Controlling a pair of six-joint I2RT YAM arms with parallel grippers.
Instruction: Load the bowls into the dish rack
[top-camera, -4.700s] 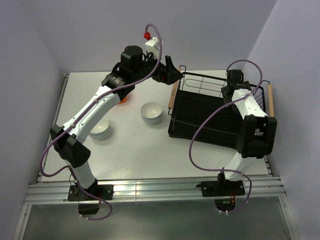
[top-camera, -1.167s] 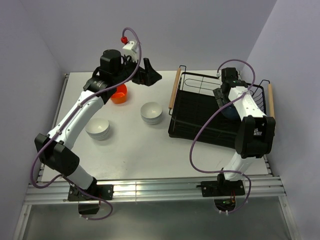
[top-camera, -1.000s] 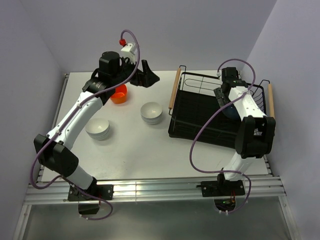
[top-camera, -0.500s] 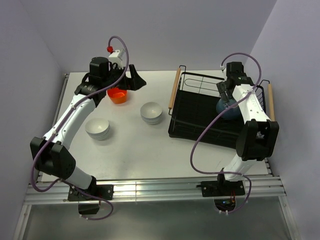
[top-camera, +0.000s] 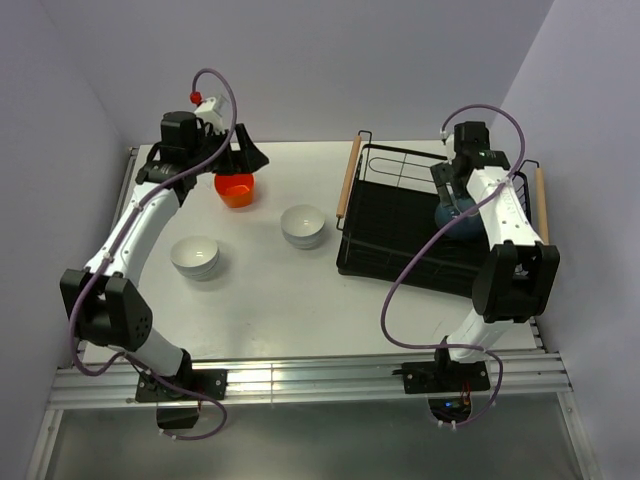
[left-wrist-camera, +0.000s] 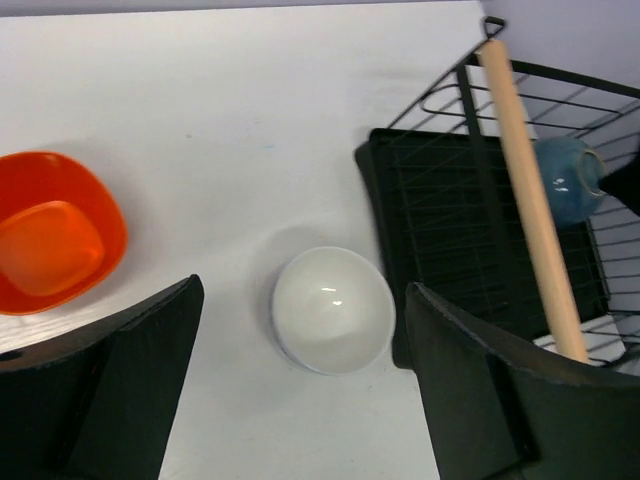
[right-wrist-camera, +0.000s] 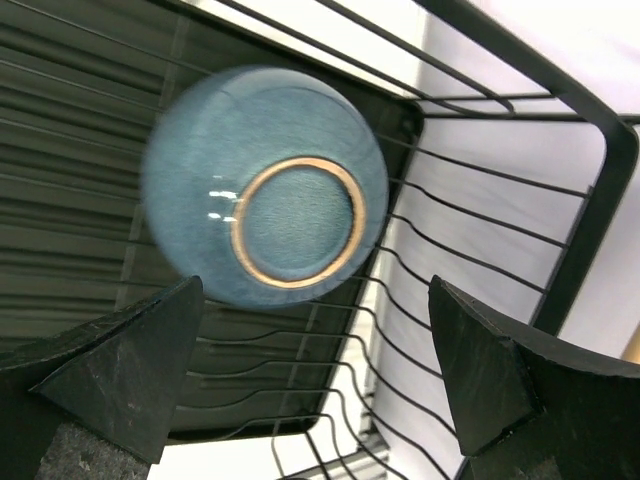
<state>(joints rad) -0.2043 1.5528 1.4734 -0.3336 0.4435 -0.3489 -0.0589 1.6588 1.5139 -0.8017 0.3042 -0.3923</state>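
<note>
Tabletop (top-camera: 280, 300) fills most of the overhead view, white, with the dish rack (top-camera: 392, 232) on its right side; the rack's wooden handle (left-wrist-camera: 525, 200) faces the loose bowls.

The left arm (top-camera: 140, 225) reaches to the far left of the table, and the right arm (top-camera: 505, 215) stands over the rack.

One blue bowl (right-wrist-camera: 265, 215) is already inside the rack, near its far right corner. It is tipped so that its foot ring faces the right wrist camera. Whether it leans on the wires I cannot tell.

On the table are the orange bowl (top-camera: 236, 188) at the far left, a white bowl (top-camera: 302, 225) between it and the rack, and another white bowl (top-camera: 195, 257) nearer the arm bases. Each white one may be a stack.

The left gripper (top-camera: 245, 160) hovers high to the right of the orange bowl, spread wide and holding nothing. In its wrist view the white bowl sits centred between the fingers (left-wrist-camera: 130, 380), with the orange one off to the left. The left arm is much the nearer to every loose bowl, so the next pick is probably its job: down and to the left for the orange, or forward toward the rack for the white.

The right gripper (top-camera: 456, 188) hangs above the blue bowl, also wide open and touching nothing.
</note>
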